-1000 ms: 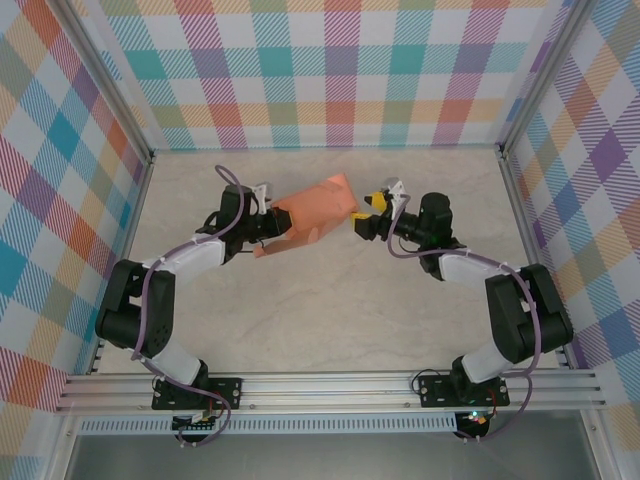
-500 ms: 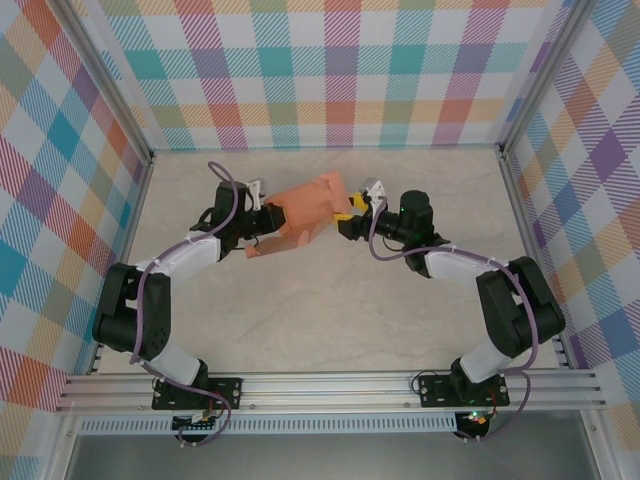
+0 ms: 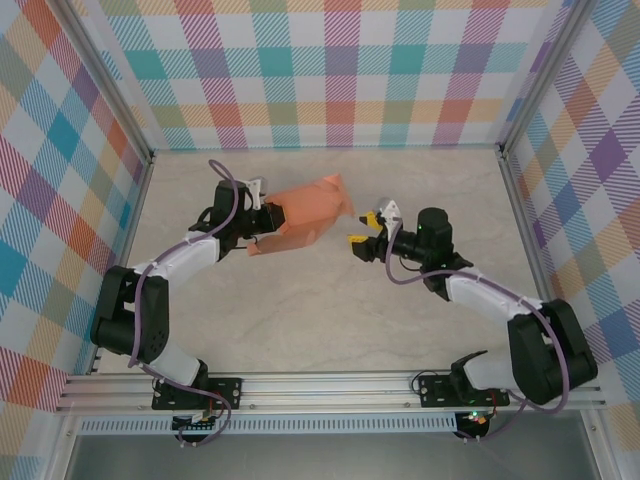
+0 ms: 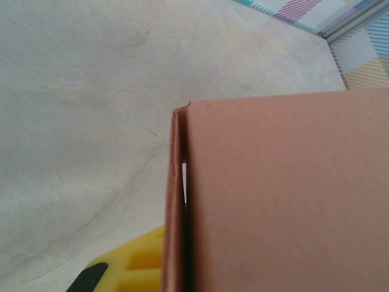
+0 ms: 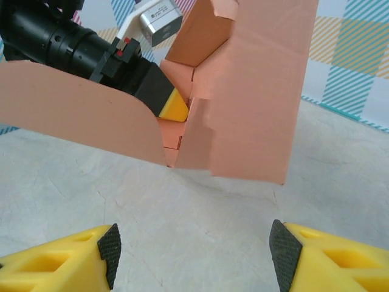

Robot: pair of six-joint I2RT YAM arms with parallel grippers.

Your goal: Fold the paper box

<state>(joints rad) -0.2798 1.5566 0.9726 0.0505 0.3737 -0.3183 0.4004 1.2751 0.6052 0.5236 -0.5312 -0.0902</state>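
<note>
The pale marbled table [image 3: 330,310] spreads across the floor of a cell walled in bright plaid panels [image 3: 340,70], with an aluminium rail [image 3: 330,385] along its near edge; the left arm [image 3: 180,262] reaches up from its base and bends toward the middle of the far half, while the right arm [image 3: 485,295] curves in from the other side and points back at it; between them, nearer the left arm, is the paper box [image 3: 305,210] [image 5: 255,91] [image 4: 285,194], salmon-orange card, partly folded and lifted clear of the table at the left arm's tip; from the right wrist it shows as an open shell, one broad flat panel facing the camera on the right, a rounded flap hanging out to the left, and a smaller flap bent over at the top; the left fingers [image 4: 137,264] [image 5: 173,104] are clamped on the paper box, one yellow finger lying flat against the inner face of a card wall, its partner hidden behind the panel; from the left wrist the card's folded edge stands upright close to the lens, a thin slit of light showing along the crease; the right fingers [image 3: 372,216] [image 5: 55,261] are spread wide apart and hold nothing, facing the box from just beside its right end without touching it, their black pads [image 5: 110,250] turned inward over bare table.
</note>
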